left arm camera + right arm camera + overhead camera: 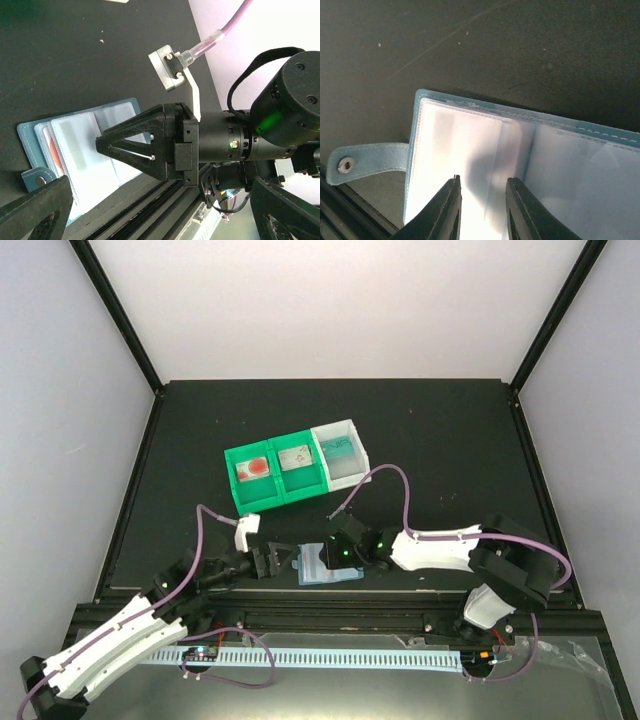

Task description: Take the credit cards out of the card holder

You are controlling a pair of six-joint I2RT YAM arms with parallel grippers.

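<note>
The card holder (318, 574) lies open at the lower centre of the tabletop (450, 440), long axis left-right. The right end effector (482, 200) is nearer, directly over it, narrowed to a slim gap; I cannot tell whether it grips anything. The left end effector (266, 561) is released, just left.

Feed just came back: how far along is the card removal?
Done: three cards lie in the bins. In hand: right tool, jaws slightly apart, over the open holder; left tool open beside it. Left: an orange-marked card shows inside the holder.
</note>
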